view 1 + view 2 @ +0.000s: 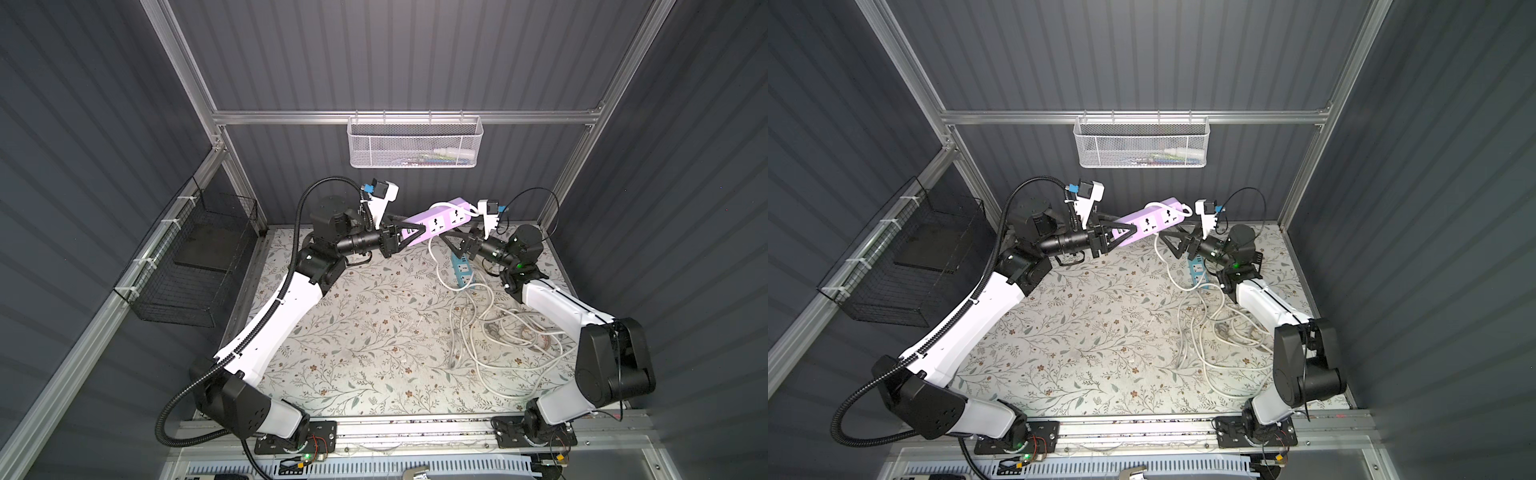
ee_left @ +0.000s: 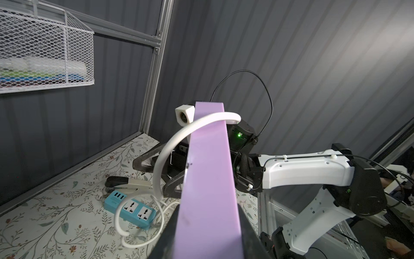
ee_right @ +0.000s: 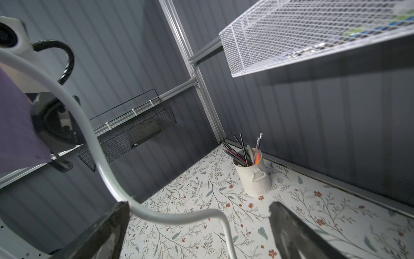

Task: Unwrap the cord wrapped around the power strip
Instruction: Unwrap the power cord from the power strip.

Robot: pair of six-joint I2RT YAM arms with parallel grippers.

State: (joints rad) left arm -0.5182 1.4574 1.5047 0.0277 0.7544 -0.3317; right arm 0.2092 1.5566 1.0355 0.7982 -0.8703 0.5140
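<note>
Floral-print tabletop (image 1: 353, 332) in a grey-walled cell, as I see it from the remote station. Nearest the arm bases, right of centre in both top views, white cord (image 1: 498, 328) lies in loose, tangled loops. I cannot tell which of them run to which strip.

Farther back, a blue strip (image 1: 461, 270) lies flat on the tabletop under the right arm's wrist, with a stapler (image 2: 127, 183) just behind it.

Above them, at mid-frame, the left gripper (image 1: 417, 232) is clamped on one end of the purple power strip (image 1: 440, 222) and holds it in the air, tilted up toward the back wall. One turn of cord circles the far end, and a strand hangs from there down to the tabletop.

The right gripper (image 3: 199, 213) sits just below that far end with its jaws spread wide. The cord crosses the gap and brushes one fingertip (image 3: 121, 210), but nothing is pinched.

A pen cup (image 3: 253, 177) stands in the far corner. At the back wall a white basket (image 1: 415, 141) hangs from the rail, and a black basket (image 1: 187, 257) hangs at the left edge.
</note>
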